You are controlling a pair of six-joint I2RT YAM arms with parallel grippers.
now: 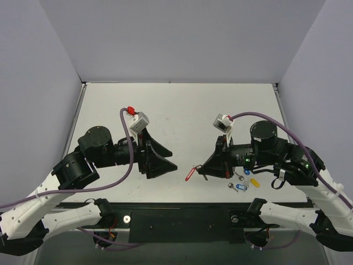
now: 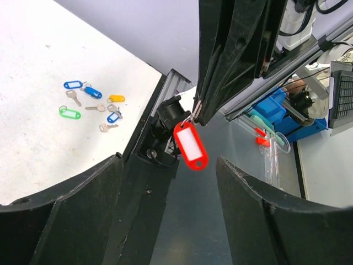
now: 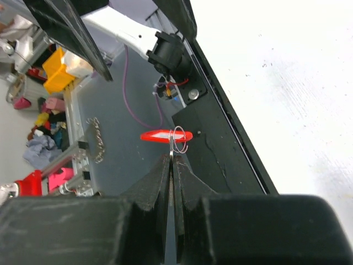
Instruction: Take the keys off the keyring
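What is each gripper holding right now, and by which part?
The right gripper pinches the keyring by the key's head; the red tag hangs free. The left gripper is open, holding nothing.

the key shows at the fingertips of the closed right hand (image 3: 171, 165).

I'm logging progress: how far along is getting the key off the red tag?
Not done yet: the right claw holds the red tag in the air, shut on its key. In hand: the left claw is open, facing the tag. Left: parting key from ring. The key itself is small but in view.
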